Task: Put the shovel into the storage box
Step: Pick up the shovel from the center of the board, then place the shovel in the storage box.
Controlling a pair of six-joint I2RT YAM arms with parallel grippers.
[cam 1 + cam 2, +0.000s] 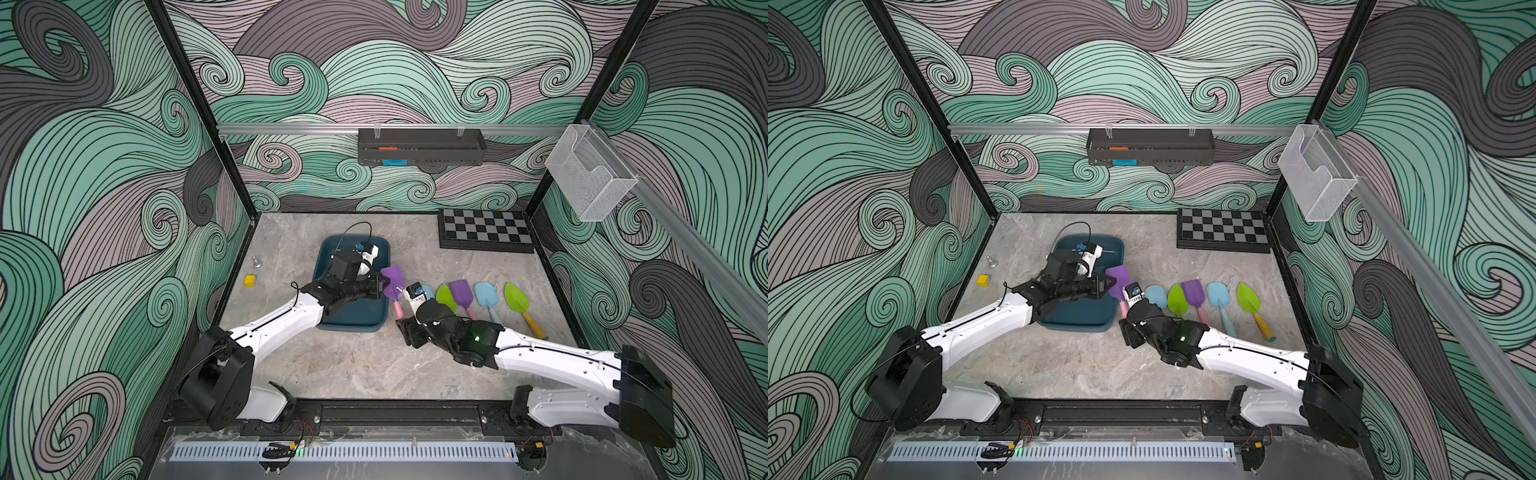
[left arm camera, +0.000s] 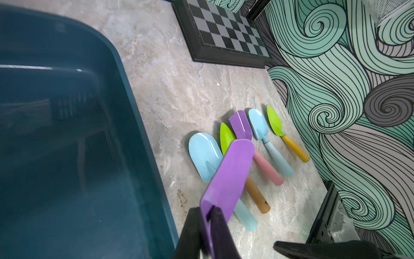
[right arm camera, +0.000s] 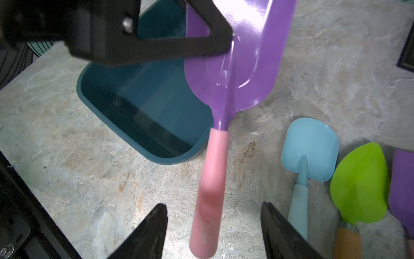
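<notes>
- Your left pincer [image 2: 205,210] is clamped on the purple blade of the shovel [image 3: 235,67].
- Your right pincer [image 3: 214,208] stands open, its jaws on either side of the pink handle without touching it.
- The shovel hangs just beside the storage box [image 1: 353,328], above the worktop [image 1: 353,365].

Count: purple shovel [image 1: 392,281] ×2, light blue shovel [image 1: 484,294] ×2, green shovel [image 1: 516,297] ×2 (6 total); storage box [image 1: 357,320] ×1; chessboard [image 1: 485,229] ×1; black tray [image 1: 419,147] ×1; wire basket [image 1: 588,178] ×1; yellow block [image 1: 249,281] ×1
</notes>
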